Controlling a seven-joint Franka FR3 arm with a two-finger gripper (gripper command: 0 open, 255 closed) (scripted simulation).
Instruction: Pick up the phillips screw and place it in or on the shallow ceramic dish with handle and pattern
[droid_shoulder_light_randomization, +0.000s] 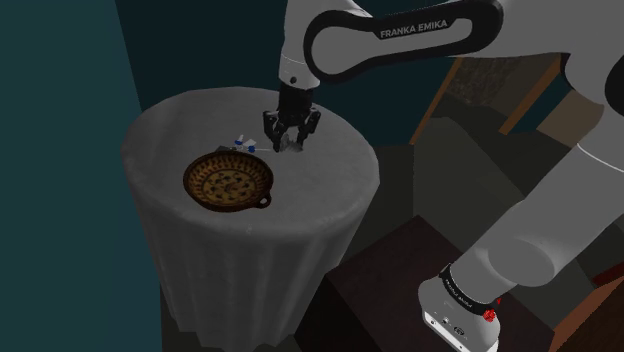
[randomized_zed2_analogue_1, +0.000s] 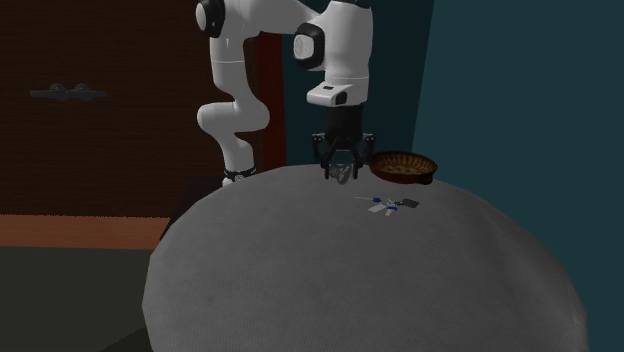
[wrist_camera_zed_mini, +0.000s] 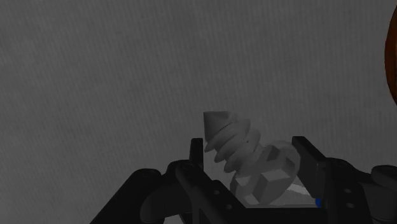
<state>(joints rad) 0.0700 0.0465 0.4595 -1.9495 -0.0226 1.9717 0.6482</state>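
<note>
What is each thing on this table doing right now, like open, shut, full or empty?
Black jaws: shut on the screw.
Grey pointed screw: clasped between the jaws, tilted, tip pointing away from them.
Brown patterned round dish with a handle: upright on the cloth, empty.
Small blue-and-white piece: lying loose on the cloth near the dish, untouched.

jaws: clasping grey screw (droid_shoulder_light_randomization: 293, 144); over round table (droid_shoulder_light_randomization: 330, 185); patterned dish (droid_shoulder_light_randomization: 228, 182) near
</note>
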